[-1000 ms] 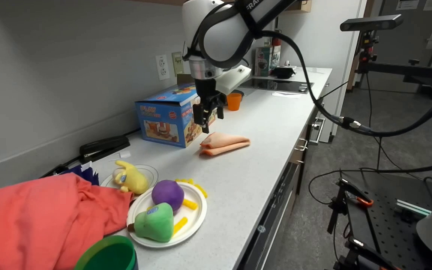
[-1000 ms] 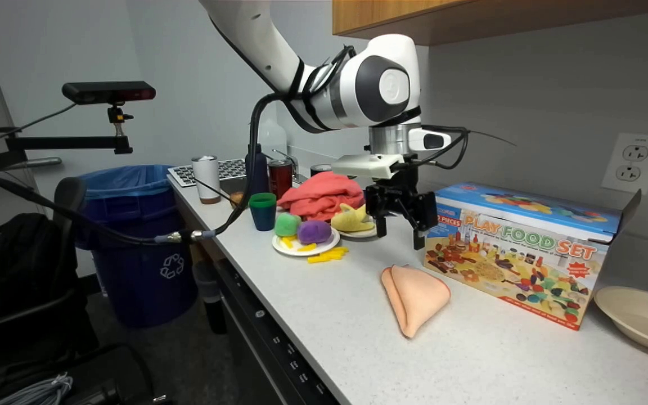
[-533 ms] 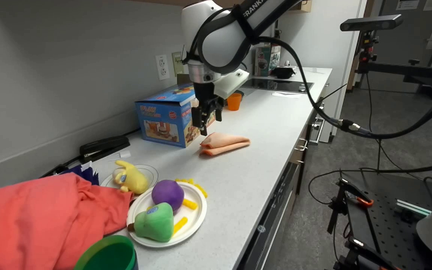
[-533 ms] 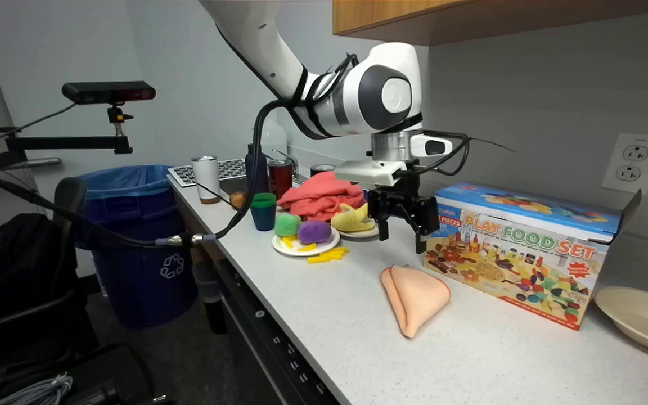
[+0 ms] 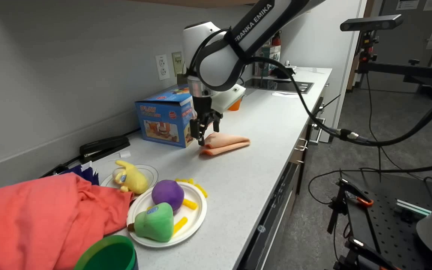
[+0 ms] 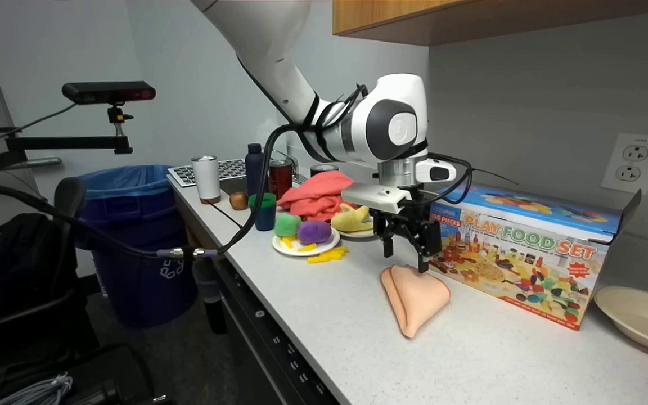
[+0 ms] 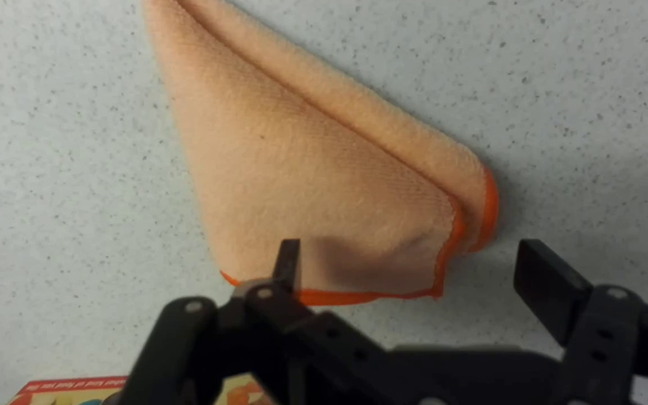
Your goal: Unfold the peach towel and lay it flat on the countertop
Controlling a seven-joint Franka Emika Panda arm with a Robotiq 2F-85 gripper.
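Observation:
The peach towel (image 7: 301, 163) lies folded into a rough triangle on the speckled countertop (image 7: 76, 197), its orange-edged end towards my gripper (image 7: 410, 243). One folded layer shows along its longer side. In both exterior views the towel (image 5: 228, 141) (image 6: 418, 304) sits in front of the blue box, and my gripper (image 5: 208, 136) (image 6: 405, 262) hangs low over its end near the box. The jaws stand wide apart with nothing held. In the wrist view one finger overlaps the towel's edge, the other is over bare counter; whether either touches cannot be told.
The blue play food box (image 6: 521, 253) stands close behind the gripper. A paper plate (image 5: 197, 225) with toy food and a coral-red cloth heap (image 5: 43, 221) lie further along. A beige bowl (image 6: 644, 318) is beyond the box. The counter's front edge runs alongside.
My arm has come down, bringing the gripper from well above the counter to just over the towel's edge. The towel has not moved, and the jaws have stayed open.

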